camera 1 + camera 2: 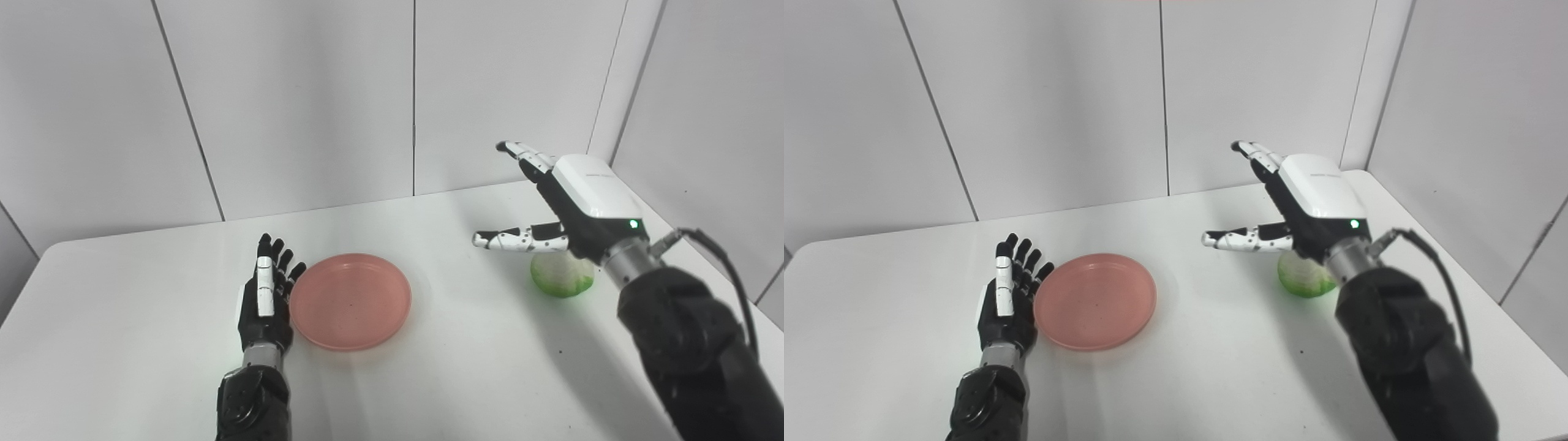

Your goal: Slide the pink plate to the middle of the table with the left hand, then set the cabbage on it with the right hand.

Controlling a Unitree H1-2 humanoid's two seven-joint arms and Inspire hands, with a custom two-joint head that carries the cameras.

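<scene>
The left hand (pixel 264 298) lies low over the white table (pixel 122 343), fingers straight and loosely together, holding nothing, its edge set against the left rim of the pink plate (pixel 350 300). That side-on posture looks suited to pushing: the flat of the hand acts as a blade to nudge the plate rightward. Whether it actually touches the rim or sits just beside it is hard to tell from these views. The plate lies immediately to the right of this hand, flat on the table and, by my judgement, already close to the middle.

Further right, the right hand (pixel 1292 208) hovers raised above the table with fingers and thumb spread wide apart, empty, palm turned down and inward, seemingly readied for a top grasp. The cabbage (pixel 1304 277) sits on the table directly below and slightly behind this hand's wrist, partly hidden by it, and well apart from the plate. The fingers extend past the cabbage, so I judge the hand would need to draw back and descend.
</scene>
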